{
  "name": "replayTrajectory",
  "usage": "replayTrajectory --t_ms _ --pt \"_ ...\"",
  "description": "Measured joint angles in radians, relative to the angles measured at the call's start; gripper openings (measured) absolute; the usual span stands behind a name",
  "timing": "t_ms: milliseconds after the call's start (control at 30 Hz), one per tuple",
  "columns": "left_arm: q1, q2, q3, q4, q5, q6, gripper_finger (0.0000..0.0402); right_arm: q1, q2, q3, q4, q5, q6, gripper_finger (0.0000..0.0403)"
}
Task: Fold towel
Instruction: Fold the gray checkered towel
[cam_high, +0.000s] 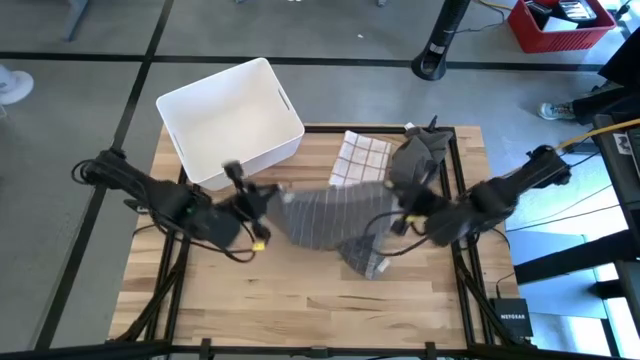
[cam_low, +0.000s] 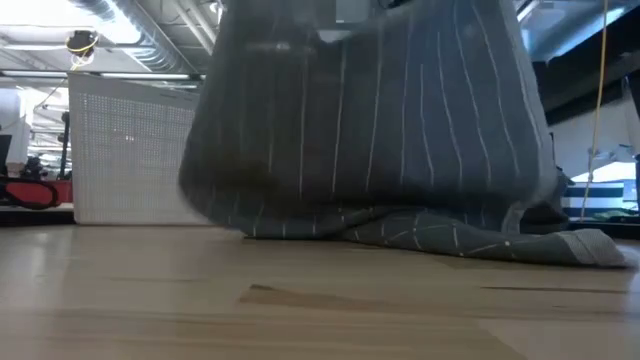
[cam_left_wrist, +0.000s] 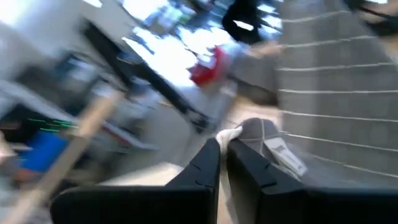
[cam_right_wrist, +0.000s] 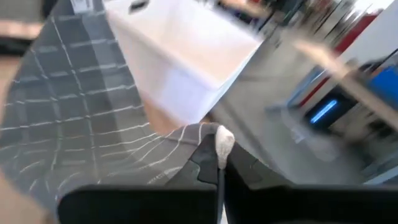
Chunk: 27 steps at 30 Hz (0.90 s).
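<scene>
you have both grippers, left (cam_left_wrist: 222, 149) and right (cam_right_wrist: 219, 163), clamped on towel (cam_high: 325, 212) corners beside the bin (cam_high: 232, 118), lifting it to spread for folding.

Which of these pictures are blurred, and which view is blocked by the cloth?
Left wrist view: the room smears in streaks, while the fingers look sharper. Right wrist view: the white bin is soft. Low view: the gray towel fills most of it. High view: the grippers and towel are blurred, while the table and bin are sharp.
</scene>
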Motion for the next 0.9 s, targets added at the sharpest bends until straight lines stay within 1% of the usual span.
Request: replayTrajectory --t_ms 67,133,233,367,433,533,667,733,800,900 --pt "0.010 0.000 0.078 0.020 -0.105 0.121 0.0015 -0.017 -0.015 0.063 0.001 0.034 -0.110 0.0004" --pt "0.023 0.000 0.149 0.050 -0.170 0.232 0.0015 -0.040 -0.029 0.127 0.003 0.059 -0.191 0.0004" --pt "0.059 0.000 0.243 0.123 -0.189 0.383 0.0015 -0.093 -0.034 0.223 0.037 0.077 -0.334 0.0003" --pt "0.120 0.000 0.331 0.255 -0.186 0.578 0.0015 -0.184 -0.033 0.335 0.162 0.069 -0.565 0.0005" --pt "0.145 0.000 0.367 0.326 -0.155 0.662 0.0015 -0.227 -0.033 0.383 0.243 0.046 -0.681 0.0005" --pt "0.174 -0.002 0.414 0.444 -0.061 0.765 0.0015 -0.283 -0.032 0.453 0.365 -0.010 -0.832 0.0003" --pt "0.200 -0.003 0.469 0.591 0.053 0.883 0.0015 -0.353 -0.032 0.539 0.517 -0.144 -1.008 0.0004" --pt "0.214 -0.005 0.491 0.632 0.113 0.928 0.0015 -0.388 -0.030 0.569 0.585 -0.218 -1.066 0.0003" --pt "0.224 -0.006 0.513 0.646 0.163 0.958 0.0015 -0.413 -0.029 0.594 0.613 -0.298 -1.101 0.0002" --pt "0.221 -0.008 0.523 0.646 0.181 0.977 0.0015 -0.419 -0.029 0.614 0.595 -0.410 -1.133 0.0002"
